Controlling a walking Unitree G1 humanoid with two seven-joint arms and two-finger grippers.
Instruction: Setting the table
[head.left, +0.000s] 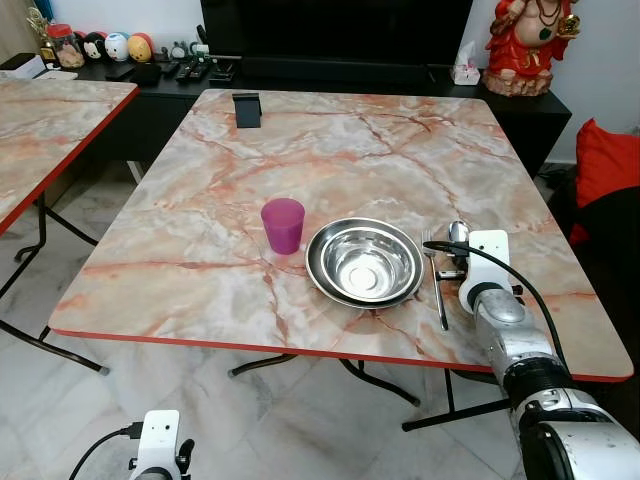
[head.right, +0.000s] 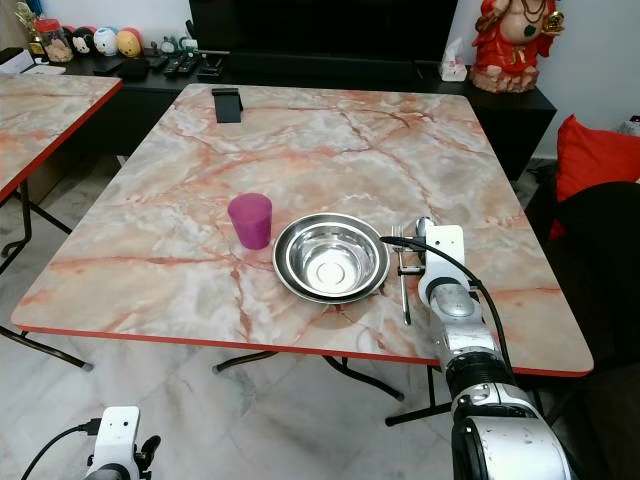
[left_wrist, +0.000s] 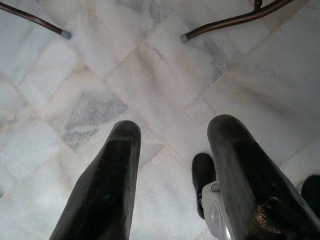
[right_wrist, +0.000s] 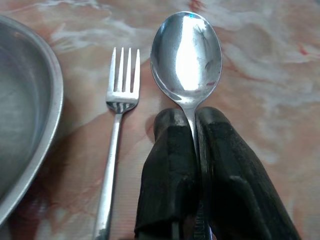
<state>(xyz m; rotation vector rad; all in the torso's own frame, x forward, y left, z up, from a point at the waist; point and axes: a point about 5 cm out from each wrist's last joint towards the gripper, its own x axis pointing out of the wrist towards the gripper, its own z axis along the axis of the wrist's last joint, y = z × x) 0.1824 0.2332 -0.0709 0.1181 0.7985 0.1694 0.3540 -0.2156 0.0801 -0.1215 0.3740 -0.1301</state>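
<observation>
On the marble table (head.left: 200, 230) a purple cup (head.left: 283, 224) stands left of a steel bowl (head.left: 364, 262). Right of the bowl a fork (head.left: 437, 290) lies flat with its tines pointing away from me. Beside the fork is a spoon (right_wrist: 186, 55), bowl end far from me and resting at table level. My right gripper (right_wrist: 192, 117) is shut on the spoon's handle just behind its bowl end, over the table's near right part. My left gripper (left_wrist: 172, 130) hangs low over the tiled floor, open and holding nothing.
A black stand (head.left: 247, 109) sits at the table's far edge. A second marble table (head.left: 50, 130) is to the left. Behind is a dark console (head.left: 330, 72) with remotes, small figures and a red statue (head.left: 527, 40). A red cushion (head.left: 607, 160) lies at the right.
</observation>
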